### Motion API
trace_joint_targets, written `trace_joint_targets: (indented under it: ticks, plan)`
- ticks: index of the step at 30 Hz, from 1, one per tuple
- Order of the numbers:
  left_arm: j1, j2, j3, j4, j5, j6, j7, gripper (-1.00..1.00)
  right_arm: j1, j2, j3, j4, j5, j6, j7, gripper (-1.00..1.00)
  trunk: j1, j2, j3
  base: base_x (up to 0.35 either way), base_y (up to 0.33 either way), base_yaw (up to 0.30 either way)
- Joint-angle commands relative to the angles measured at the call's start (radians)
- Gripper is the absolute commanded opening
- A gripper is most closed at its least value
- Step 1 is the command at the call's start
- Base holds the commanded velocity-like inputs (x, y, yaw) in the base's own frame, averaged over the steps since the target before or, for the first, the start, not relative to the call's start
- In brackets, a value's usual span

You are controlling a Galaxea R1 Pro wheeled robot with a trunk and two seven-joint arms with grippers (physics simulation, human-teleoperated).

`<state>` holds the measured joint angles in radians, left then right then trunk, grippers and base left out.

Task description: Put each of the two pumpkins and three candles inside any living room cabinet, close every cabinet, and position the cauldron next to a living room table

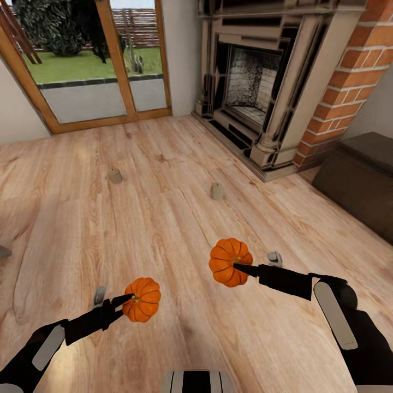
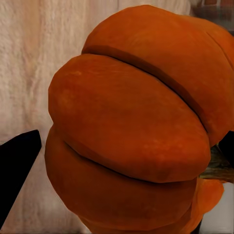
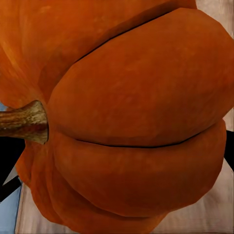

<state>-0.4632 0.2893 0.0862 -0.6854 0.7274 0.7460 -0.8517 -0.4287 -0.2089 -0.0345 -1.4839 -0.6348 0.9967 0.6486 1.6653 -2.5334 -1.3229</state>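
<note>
Step in hand: carrying both pumpkins. Your left gripper (image 1: 126, 299) is clamped on one pumpkin (image 1: 142, 299) at lower centre-left; your right gripper (image 1: 240, 267) is clamped on the other pumpkin (image 1: 229, 262), just right of centre. Two candles (image 1: 114, 175) (image 1: 217, 191) stand on the floor (image 1: 164, 229) mid-frame. Next, you need to turn toward the cabinet (image 1: 363, 180) at right edge, fronts apparently closed. No legible writing.

Two ribbed orange pumpkins (image 1: 142, 299) (image 1: 230, 262) – brown stems, grey-beige candles (image 1: 114, 175) (image 1: 217, 191), red-brick chimney (image 1: 349, 82)
</note>
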Motion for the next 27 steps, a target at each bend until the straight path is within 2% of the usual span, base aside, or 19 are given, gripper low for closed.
trace_joint_targets:
  ticks: [1, 8, 16, 27]
  plan:
    - [0.000, 0.000, 0.001, 0.000, 0.007, 0.007, -0.002, -1.00, -0.001, 0.000, -0.001, 0.000, -0.001, 0.007, 0.004, -1.00, -0.001, 0.000, 0.003, -0.109, 0.000, -0.237]
    - [0.000, 0.001, 0.003, 0.000, 0.010, 0.007, -0.004, -1.00, -0.001, 0.000, -0.001, 0.001, -0.001, 0.007, 0.003, -1.00, -0.004, 0.002, 0.030, -0.055, 0.006, -0.248]
    - [0.000, -0.001, 0.003, 0.000, 0.010, 0.007, -0.006, -1.00, -0.001, 0.000, -0.001, 0.001, -0.001, 0.007, 0.003, -1.00, -0.008, 0.003, 0.061, -0.273, 0.088, -0.251]
    - [0.000, -0.001, 0.007, 0.000, 0.013, 0.007, -0.006, -1.00, -0.001, 0.002, -0.001, 0.001, -0.001, 0.007, 0.003, -1.00, -0.008, 0.003, 0.061, -0.321, 0.013, -0.251]
